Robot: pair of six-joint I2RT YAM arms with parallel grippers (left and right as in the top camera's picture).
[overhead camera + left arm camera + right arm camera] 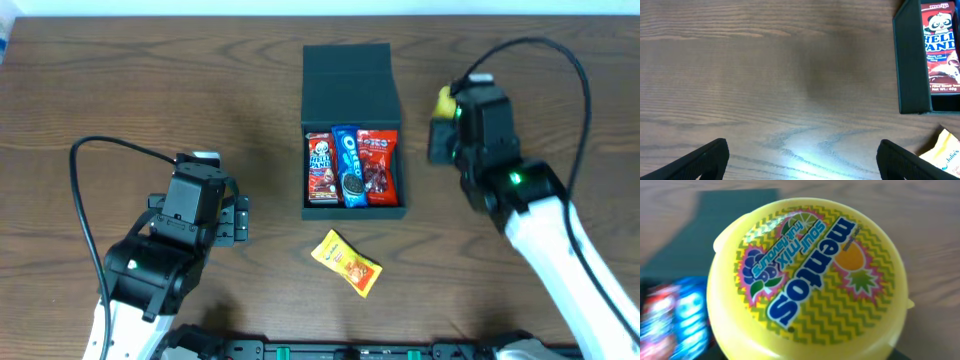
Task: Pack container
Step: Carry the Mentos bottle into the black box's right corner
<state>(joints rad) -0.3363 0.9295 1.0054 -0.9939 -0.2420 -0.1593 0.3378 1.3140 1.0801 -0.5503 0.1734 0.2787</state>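
The dark teal container [352, 72] stands open at the table's middle, its flap lid laid back. Inside lie a Hello Panda packet [321, 168], a blue Oreo packet [348, 165] and a red Oreo packet [378, 165]. A yellow snack packet [346, 262] lies on the table in front of it. My right gripper [443, 112] is shut on a round yellow Mentos tub [810, 275], held right of the container. My left gripper [236, 220] is open and empty, left of the container. The container's wall [912, 65] shows in the left wrist view.
The brown wooden table [150, 90] spreads around the container. Black cables run from both arms. The yellow packet's corner [945, 150] shows in the left wrist view.
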